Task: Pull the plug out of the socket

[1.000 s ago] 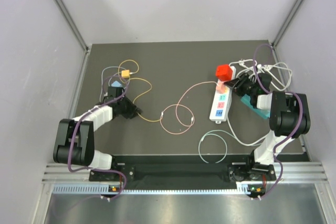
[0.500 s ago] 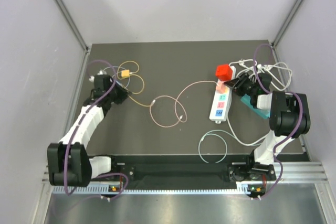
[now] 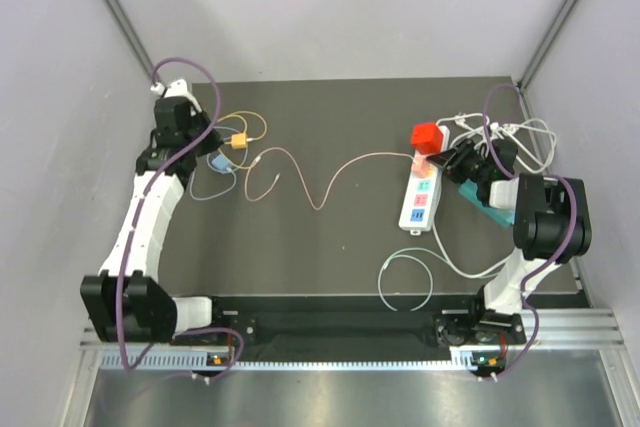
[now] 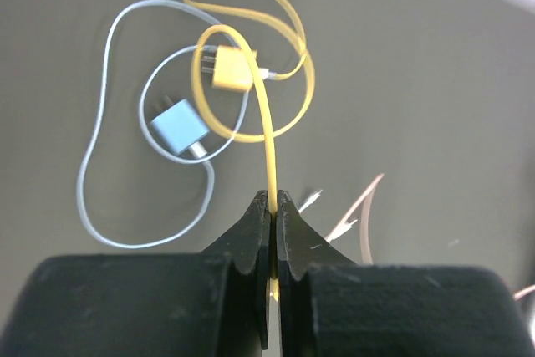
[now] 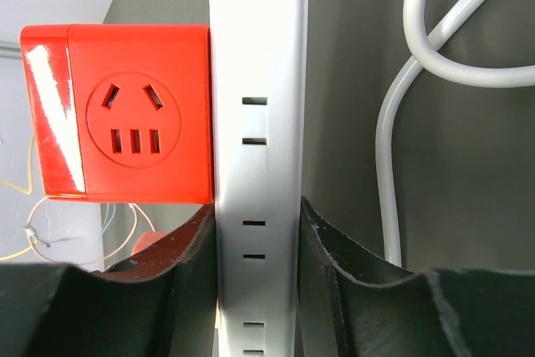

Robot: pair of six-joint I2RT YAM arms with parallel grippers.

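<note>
- Grip first: your left claw [image 4: 272, 215] has its black pads pinched almost together, nipping the thin yellow cable [image 4: 267, 135]. That flat, glossy ribbon runs up from the pads toward a boxy yellow plug [image 4: 227, 70].
- Just beside the yellow plug lies a small pale-blue plug [image 4: 178, 129], a rounded cube. Its blue cable [image 4: 80, 186] is looped around it on the matte dark worktop [image 4: 435, 106].
- Your right claw [image 5: 257, 227] clamps the long white power strip [image 5: 255, 56] by its socket face and its back. The strip is smooth plastic with slim slots.
- A glossy red cube adapter [image 5: 125, 114], with socket holes in a round recess, sits against the strip.
- From above, a pinkish plug [image 3: 415, 160] sits on the strip just below the red cube. Its thin pink cable [image 3: 380, 156] snakes left in waves.
- A thick white cable [image 5: 389, 173] curls on the strip's other side.
</note>
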